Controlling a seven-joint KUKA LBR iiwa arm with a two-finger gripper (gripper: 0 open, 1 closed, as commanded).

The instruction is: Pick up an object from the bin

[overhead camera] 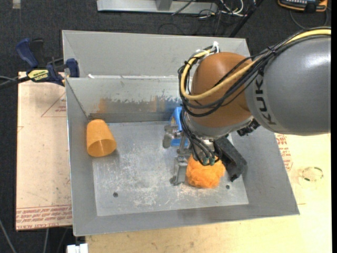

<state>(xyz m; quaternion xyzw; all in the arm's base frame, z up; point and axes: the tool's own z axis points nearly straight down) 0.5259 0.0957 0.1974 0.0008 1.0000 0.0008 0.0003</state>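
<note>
Grey bin [142, 186] floor mostly bare, centre free. Gripper [204, 168] low over fuzzy orange ball [202, 179], right-front nr front wall; spread or pinching, can't tell. Orange cup [100, 137] well apart, left.

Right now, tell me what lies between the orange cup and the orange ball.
Camera view: bare scuffed bin floor from orange cup to the gripper over the fuzzy orange ball.

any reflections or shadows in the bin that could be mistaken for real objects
Camera view: the bin's back wall mirrors a faint orange smear above the orange cup and a blue one beside the arm; both look like reflections. Shadows under the cup and the orange fuzzy ball are soft; no strong glare.
</note>
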